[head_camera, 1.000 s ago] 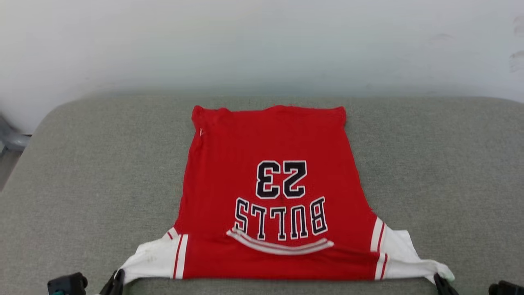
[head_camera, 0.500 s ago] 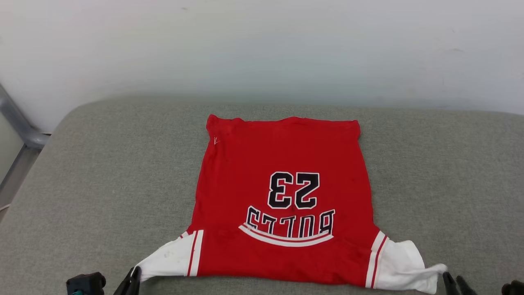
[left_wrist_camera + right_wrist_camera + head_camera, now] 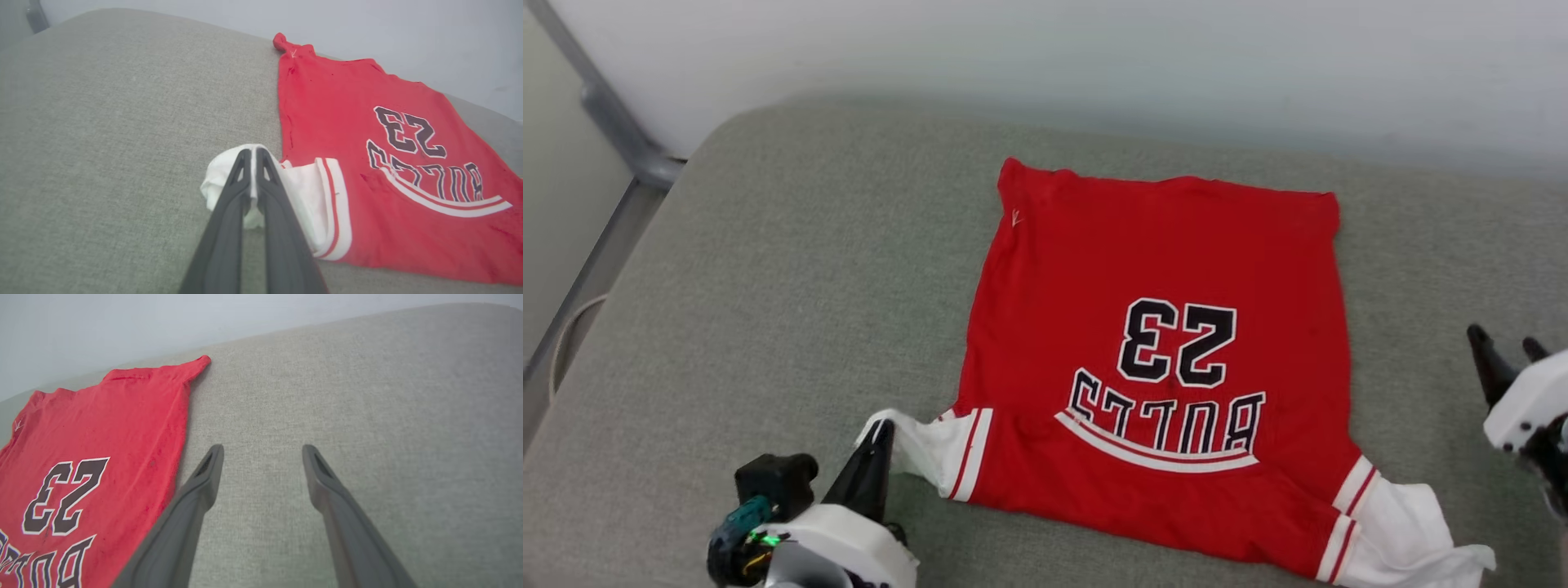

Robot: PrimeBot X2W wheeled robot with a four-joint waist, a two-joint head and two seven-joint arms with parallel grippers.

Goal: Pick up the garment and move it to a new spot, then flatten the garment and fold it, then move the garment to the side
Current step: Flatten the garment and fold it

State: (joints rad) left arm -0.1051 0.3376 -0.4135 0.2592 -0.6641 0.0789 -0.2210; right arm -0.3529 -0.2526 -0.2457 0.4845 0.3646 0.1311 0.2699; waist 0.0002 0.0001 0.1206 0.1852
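Garment (image 3: 1160, 269) lies spread on the grey cushion (image 3: 768, 286) between both tools, so flattening looks nearly done. The left tool (image 3: 253, 151) pinches its white sleeve (image 3: 302, 192); the right tool (image 3: 263, 451) stands wide and empty just beside it. Folding and moving aside remain.

The garment (image 3: 1160, 269) lies flat on the surface (image 3: 768, 286), centre right of the head view, with its hem toward the top of the frame and its sleeves toward the bottom. At lower left, the left pincer (image 3: 885, 426) grips the tip of the nearest sleeve (image 3: 923, 445). At the right edge, the right pincer (image 3: 1505, 339) sits beside the garment without touching it, fingers spread. A wall (image 3: 1094, 57) runs behind, along the top.
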